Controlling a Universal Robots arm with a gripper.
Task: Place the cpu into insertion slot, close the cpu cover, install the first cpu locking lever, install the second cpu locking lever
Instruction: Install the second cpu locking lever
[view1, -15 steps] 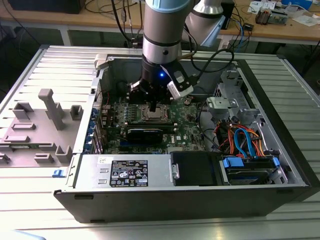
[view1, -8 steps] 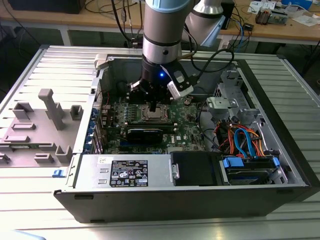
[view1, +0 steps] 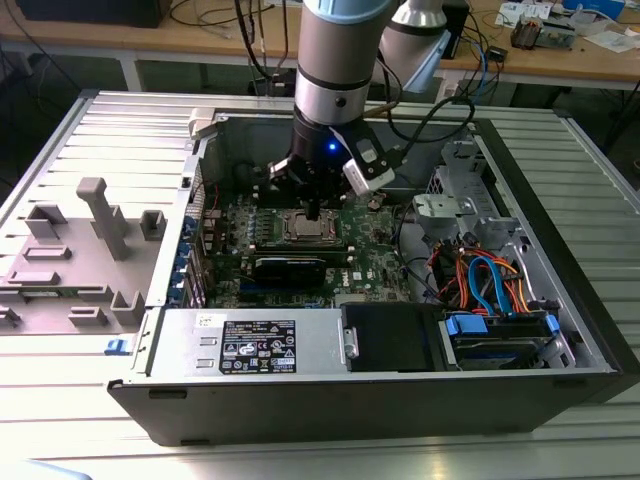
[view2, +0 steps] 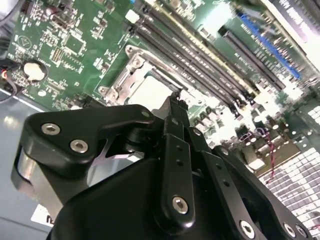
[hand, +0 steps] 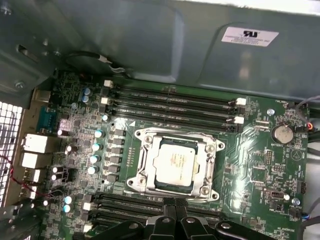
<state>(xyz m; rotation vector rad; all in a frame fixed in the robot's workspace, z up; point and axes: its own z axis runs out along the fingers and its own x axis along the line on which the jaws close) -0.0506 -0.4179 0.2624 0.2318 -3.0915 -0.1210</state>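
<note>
Silver cpu (hand: 175, 162) sits framed by the cpu cover (hand: 145, 162) — tool (hand: 174, 204) pressed together, its base cut off.

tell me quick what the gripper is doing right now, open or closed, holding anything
Gripper: jaws shut together, holding nothing, poised at the edge of the cpu cover, which lies closed over the cpu.

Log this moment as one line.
gripper: shut, empty, above socket edge | cpu: seated in insertion slot | cpu cover: down
</note>
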